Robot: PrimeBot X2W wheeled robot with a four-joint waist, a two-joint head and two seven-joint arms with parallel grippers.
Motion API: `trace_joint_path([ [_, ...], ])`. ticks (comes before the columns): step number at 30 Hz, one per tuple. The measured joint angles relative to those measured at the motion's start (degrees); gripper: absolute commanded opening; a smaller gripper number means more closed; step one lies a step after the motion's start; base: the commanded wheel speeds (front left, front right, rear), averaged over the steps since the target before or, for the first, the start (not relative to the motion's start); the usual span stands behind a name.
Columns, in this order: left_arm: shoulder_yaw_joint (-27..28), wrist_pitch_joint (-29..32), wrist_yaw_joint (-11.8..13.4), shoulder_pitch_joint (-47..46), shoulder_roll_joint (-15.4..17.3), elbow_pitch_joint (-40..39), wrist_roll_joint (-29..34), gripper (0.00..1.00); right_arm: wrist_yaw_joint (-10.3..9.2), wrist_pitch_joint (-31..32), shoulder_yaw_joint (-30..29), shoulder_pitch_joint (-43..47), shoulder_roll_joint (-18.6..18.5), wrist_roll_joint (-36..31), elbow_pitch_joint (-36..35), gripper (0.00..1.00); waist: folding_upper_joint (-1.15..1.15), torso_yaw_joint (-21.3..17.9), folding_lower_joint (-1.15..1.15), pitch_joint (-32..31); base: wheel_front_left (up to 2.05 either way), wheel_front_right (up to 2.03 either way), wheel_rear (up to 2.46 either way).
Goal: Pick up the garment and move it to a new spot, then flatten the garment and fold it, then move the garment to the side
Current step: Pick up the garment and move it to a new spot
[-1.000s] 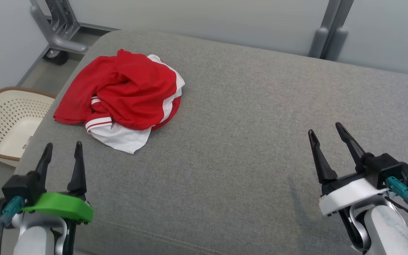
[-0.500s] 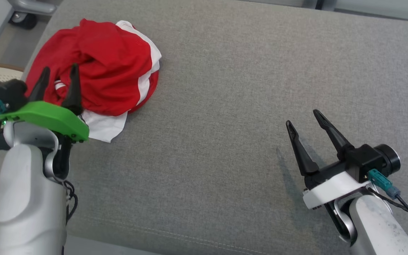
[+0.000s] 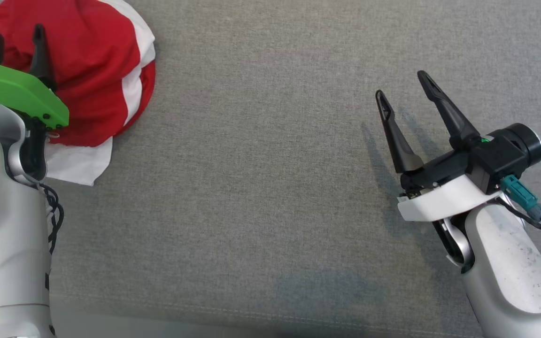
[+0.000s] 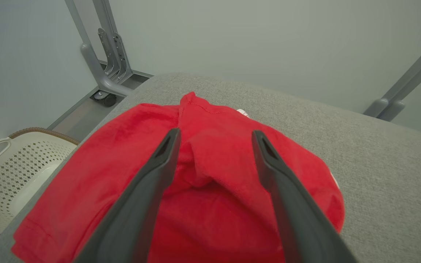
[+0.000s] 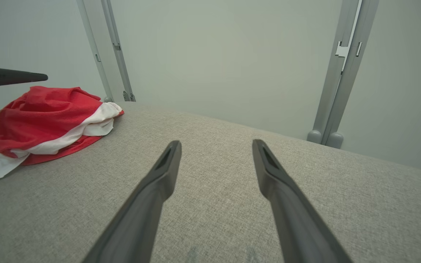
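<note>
**Left fingers spread over the crumpled jersey, grasp not yet made**

The left gripper (image 3: pixel 17 36) stands with its two dark fingers wide apart and nothing between them. In its wrist view the red-and-white jersey (image 4: pixel 214 190) lies heaped directly under and ahead of the fingertips, with a raised red fold running up the gap between them. In the right wrist view one left finger hangs just above the crest of the heap, with a sliver of wall showing between, so I judge there is no contact yet. The right gripper (image 3: pixel 402 84) is equally wide and empty, with only bare grey cushion (image 3: pixel 261 164) ahead of its tips and the jersey well off to its left.

The step in hand looks like the first pick. To do it well, the left fingers should come down astride that raised fold and close on several layers at once. A pinch on a single loose flap would probably just unroll the heap. The tips should stop at the cloth and not dig into the upholstery.

Outboard of the left finger, the cushion's rounded edge is close. Past it sit a perforated laundry basket (image 4: pixel 16 171) and a grey metal frame on a caster (image 4: pixel 104 80). A lift swung that way could trail cloth over the edge. Inboard, between the two grippers, the cushion lies broad and bare. That looks like the natural new spot, with room for spreading and folding.
</note>
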Motion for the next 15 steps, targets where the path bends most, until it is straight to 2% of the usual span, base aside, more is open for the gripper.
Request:
trace_joint_path([
  [4, -0.3, 1.3, 1.1, -0.1, 0.5, 4.5, 1.3, 1.0, -0.09, 0.0, -0.8, -0.9, 0.0, 0.0, 0.1, 1.0, 0.0, -1.3, 0.0, 2.4, 0.0, 0.0, 0.0],
  [9, -0.6, 1.2, 1.5, -0.9, 1.1, 6.4, 1.7, 0.98, -0.59, 0.0, -1.4, -0.9, 0.1, 0.0, 0.6, 1.0, 0.0, -2.5, 0.0, 3.7, 0.0, 0.0, 0.0],
  [10, -0.9, 1.2, 1.5, -1.5, 1.1, 6.4, 1.7, 0.47, -0.6, 0.0, -1.7, -0.9, 0.1, 0.0, 0.6, 1.0, 0.0, -2.7, 0.0, 3.9, 0.0, 0.0, 0.0],
  [12, -2.0, 0.5, 1.5, -3.1, 0.9, 6.5, 1.9, 0.0, -0.88, 0.0, -2.0, -0.9, 0.1, 0.0, 0.9, 1.0, 0.0, -2.8, 0.0, 4.1, 0.0, 0.0, 0.0],
  [15, -2.7, -0.3, 1.1, -4.3, 0.5, 7.5, 2.5, 0.0, -1.0, 0.0, -2.1, -0.9, 0.2, 0.1, 1.7, 1.0, 0.0, -2.7, 0.0, 3.7, 0.0, 0.0, 0.0],
])
